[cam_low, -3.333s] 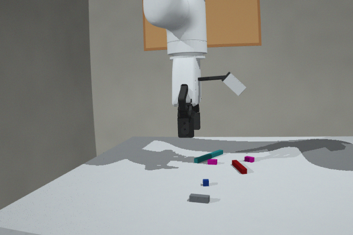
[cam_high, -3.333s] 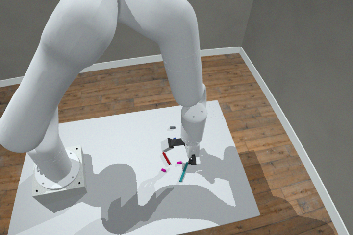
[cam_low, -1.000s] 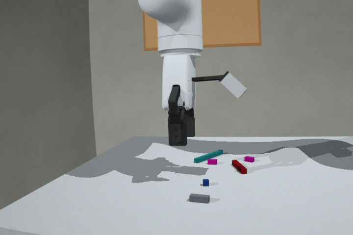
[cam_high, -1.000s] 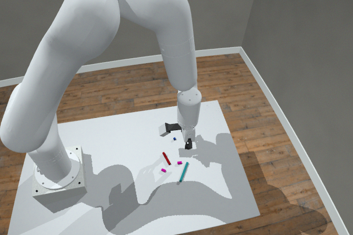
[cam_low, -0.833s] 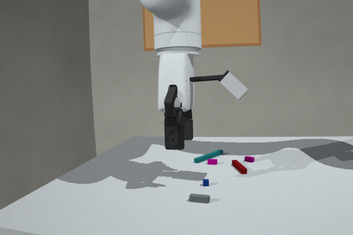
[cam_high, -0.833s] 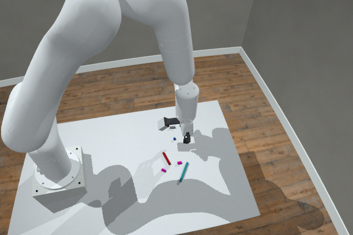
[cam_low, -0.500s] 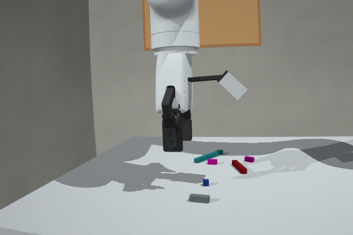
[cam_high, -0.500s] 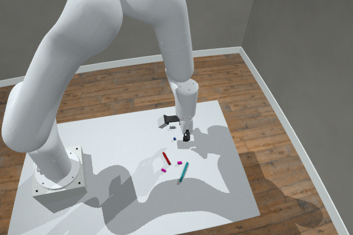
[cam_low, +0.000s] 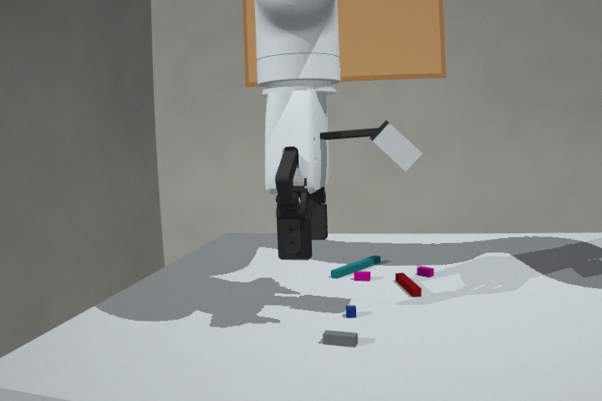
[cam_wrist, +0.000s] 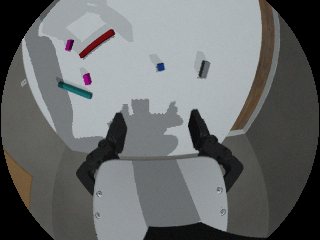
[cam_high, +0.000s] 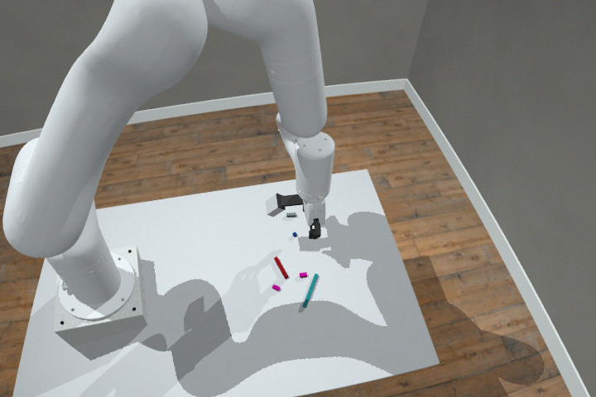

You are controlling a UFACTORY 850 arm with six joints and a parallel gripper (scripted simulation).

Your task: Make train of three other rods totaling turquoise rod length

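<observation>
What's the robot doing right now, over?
Fingers open, empty, above the table. Red, blue, grey and two magenta rods scattered; no train yet. Nothing blocking.

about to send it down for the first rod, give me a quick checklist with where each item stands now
1. Tool open and empty: ok.
2. Rods adding to ten present: ok, red rod, one magenta rod and blue cube.
3. Train started: not ok, rods lie apart.
4. Tool above a rod: not ok, it hangs beside the blue cube.
5. Grey rod well clear of the others: ok.
6. Turquoise rod flat on the table: ok.
</observation>
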